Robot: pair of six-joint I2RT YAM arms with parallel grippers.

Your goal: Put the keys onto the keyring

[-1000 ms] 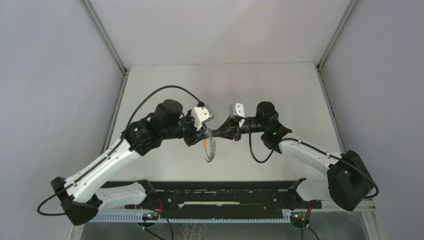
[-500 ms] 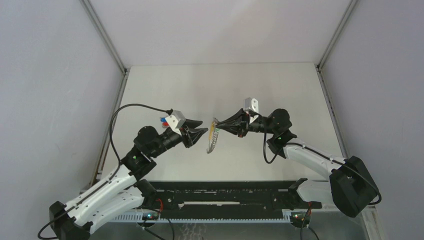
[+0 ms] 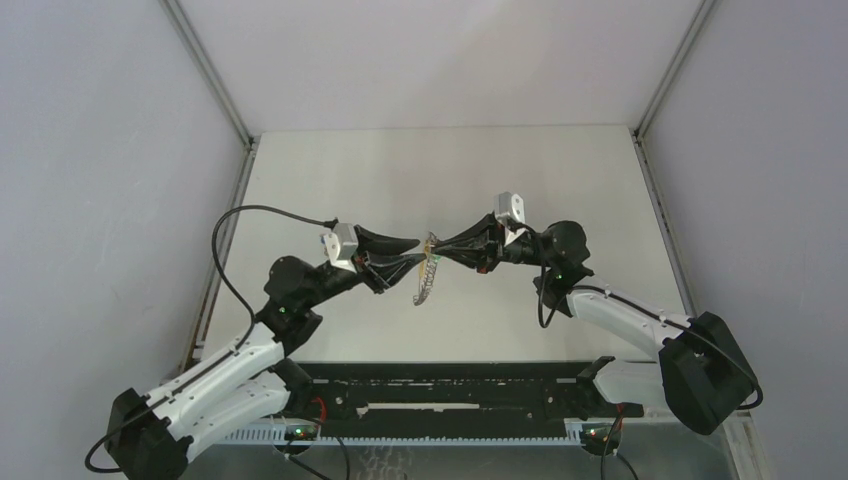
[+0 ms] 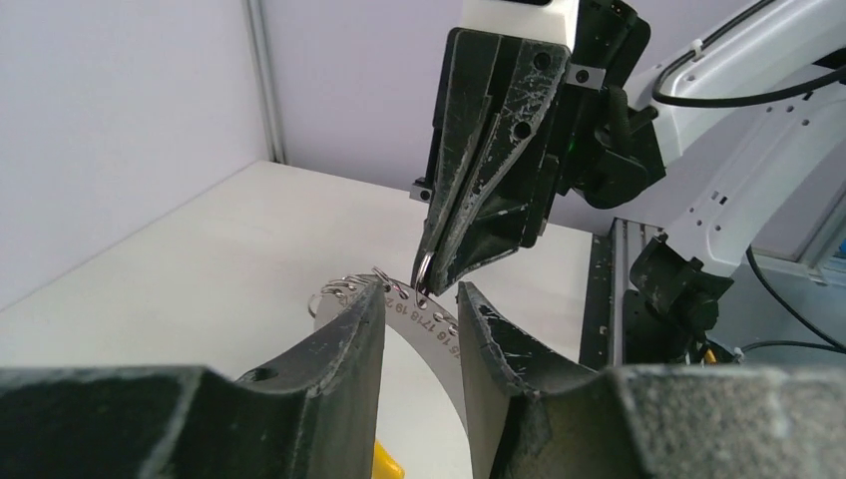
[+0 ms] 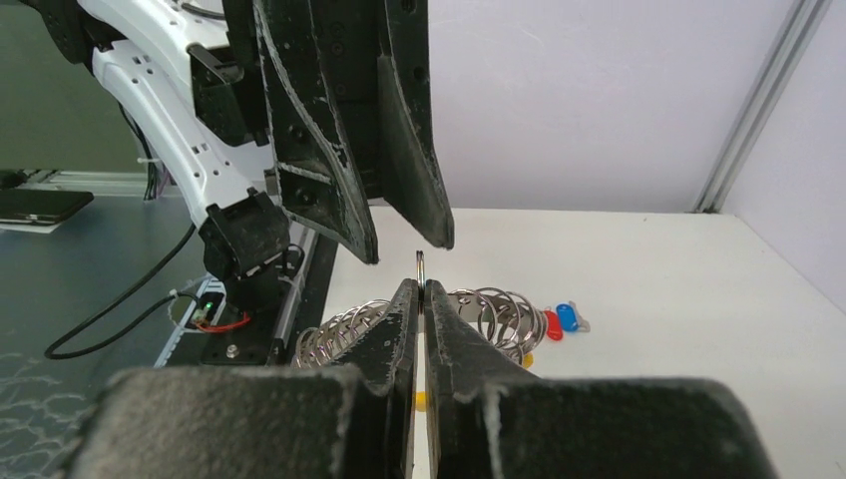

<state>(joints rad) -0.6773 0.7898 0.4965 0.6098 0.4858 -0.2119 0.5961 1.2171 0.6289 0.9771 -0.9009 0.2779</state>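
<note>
Centrally, right gripper clamps the keyring; left gripper, jaws parted, faces it; keys lie on table.

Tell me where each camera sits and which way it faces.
Top external: above and behind, looking down at the white table; left arm and right arm show, left claw and right claw meeting at the small thin metal keyring.
Left wrist: on the left arm, facing the right claw; own black fingers at bottom.
Right wrist: on the right arm, facing the left claw; own fingers at bottom.
Shared: all show the keyring.
</note>
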